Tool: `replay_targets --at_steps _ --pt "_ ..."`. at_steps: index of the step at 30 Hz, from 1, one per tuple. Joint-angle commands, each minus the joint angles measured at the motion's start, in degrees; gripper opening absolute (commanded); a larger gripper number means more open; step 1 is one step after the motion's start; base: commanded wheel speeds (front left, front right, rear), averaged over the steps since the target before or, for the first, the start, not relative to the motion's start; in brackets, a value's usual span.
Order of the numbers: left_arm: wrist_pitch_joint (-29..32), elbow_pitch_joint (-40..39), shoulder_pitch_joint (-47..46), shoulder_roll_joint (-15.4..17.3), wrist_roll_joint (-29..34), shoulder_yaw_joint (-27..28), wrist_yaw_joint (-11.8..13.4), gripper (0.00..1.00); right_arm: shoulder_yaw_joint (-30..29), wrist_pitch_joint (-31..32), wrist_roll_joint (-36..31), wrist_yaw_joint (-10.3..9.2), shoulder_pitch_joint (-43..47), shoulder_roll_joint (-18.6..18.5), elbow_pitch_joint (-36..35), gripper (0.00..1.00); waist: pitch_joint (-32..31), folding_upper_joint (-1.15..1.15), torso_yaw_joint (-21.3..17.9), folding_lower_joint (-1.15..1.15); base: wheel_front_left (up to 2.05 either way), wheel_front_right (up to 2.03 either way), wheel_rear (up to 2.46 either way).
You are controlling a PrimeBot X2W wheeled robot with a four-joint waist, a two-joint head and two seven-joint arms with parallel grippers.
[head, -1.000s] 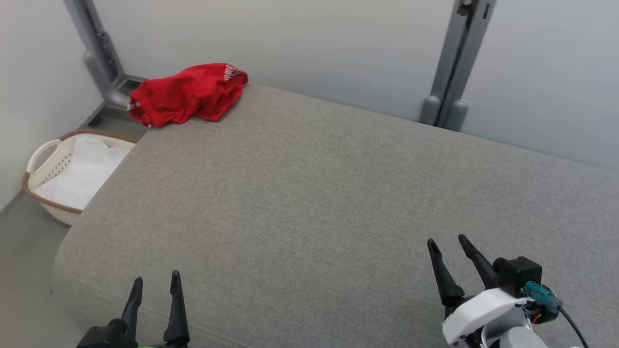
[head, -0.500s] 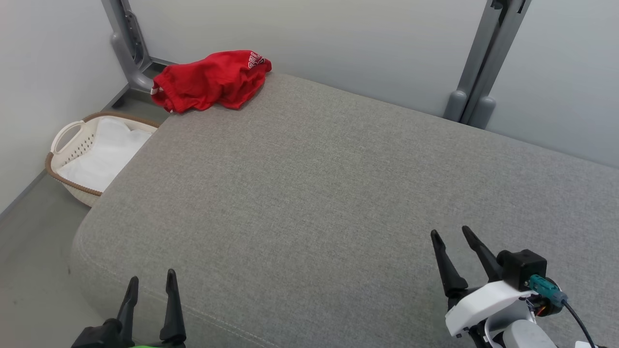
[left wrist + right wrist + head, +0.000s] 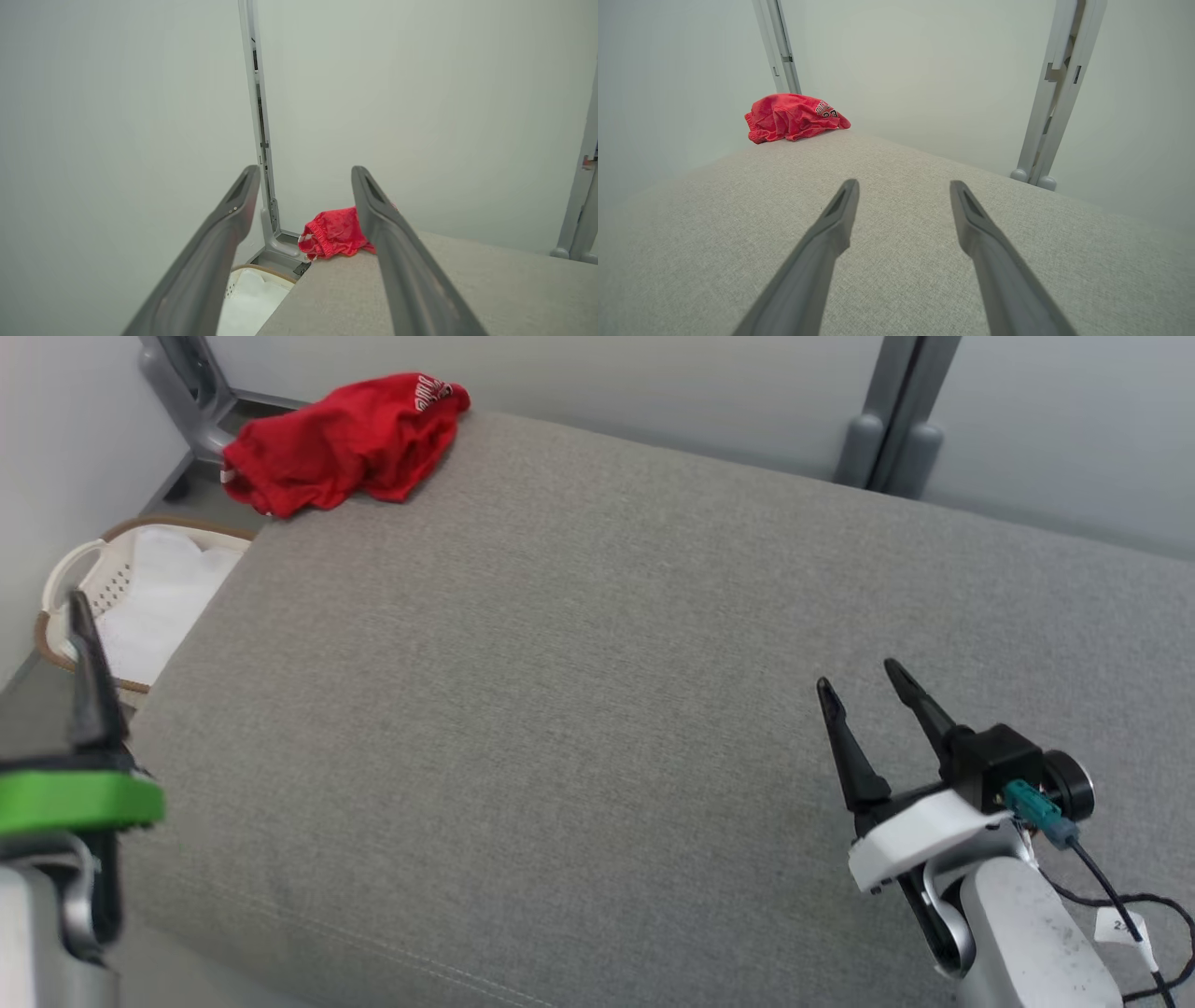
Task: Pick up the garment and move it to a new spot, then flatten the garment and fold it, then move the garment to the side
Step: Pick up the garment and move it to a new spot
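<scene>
The garment [image 3: 345,439] is a crumpled red piece with white lettering, lying on the far left corner of the grey cushioned surface [image 3: 560,663]. It also shows in the left wrist view [image 3: 334,231] and the right wrist view [image 3: 791,116]. My left gripper [image 3: 77,607] is raised at the surface's left edge, seen edge-on, far short of the garment. In its own view the left gripper [image 3: 304,170] is open and empty, pointing toward the garment. My right gripper [image 3: 859,677] hovers open and empty over the near right of the surface, as its own view [image 3: 904,183] confirms.
A white laundry basket [image 3: 65,579] with a brown rim and white cloth inside stands on the floor left of the surface, below the garment's corner. Grey metal posts [image 3: 887,420] rise against the pale wall behind. The basket's rim [image 3: 261,269] also shows between my left fingers.
The head camera has tilted and shifted. My left arm has risen from the lower edge to high at the left. My right gripper has reached a little farther forward. Both stay open.
</scene>
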Motion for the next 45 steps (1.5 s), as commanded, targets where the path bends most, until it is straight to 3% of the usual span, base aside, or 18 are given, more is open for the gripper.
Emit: replay_targets --at_steps 1,5,14,19,27,44,45 --pt "0.9 0.8 -4.1 1.5 -0.9 0.2 -0.3 1.0 -0.5 0.3 -1.1 -0.09 -1.5 -0.4 -0.8 1.0 7.2 0.0 -6.6 0.0 0.0 0.0 0.0" --pt "3.5 4.7 -14.3 6.3 -2.7 0.9 -0.6 1.0 -0.5 2.0 -3.7 -0.09 -4.1 -0.4 -3.5 1.0 11.8 0.0 -10.1 0.0 0.0 0.0 0.0" --pt "10.3 20.6 -34.8 12.9 -6.2 0.2 -0.8 1.0 -0.8 6.4 -8.7 -0.09 -7.6 -0.3 -13.4 1.0 23.0 0.0 -17.1 0.0 0.0 0.0 0.0" --pt "12.4 29.4 -41.9 13.9 -6.7 -0.3 -0.6 1.0 -1.7 8.2 -10.7 -0.09 -7.9 -0.3 -19.0 1.0 28.1 0.0 -19.4 0.0 0.0 0.0 0.0" --pt "12.7 42.0 -48.7 13.0 -7.2 -1.9 -0.6 1.0 -2.8 10.3 -13.0 -0.09 -6.5 -0.3 -25.7 1.0 33.7 0.0 -20.7 0.0 0.0 0.0 0.0" --pt "8.1 57.0 -57.2 19.1 -6.6 -1.6 3.3 1.0 -3.0 11.9 -14.7 -0.09 -5.4 -0.8 -30.5 1.0 37.5 0.0 -23.9 0.0 0.0 0.0 0.0" --pt "7.7 57.3 -57.8 19.3 -6.8 -1.4 3.5 0.53 -3.2 11.9 -14.7 -0.09 -5.3 -0.8 -30.7 1.0 37.6 0.0 -23.9 0.0 0.0 0.0 0.0"
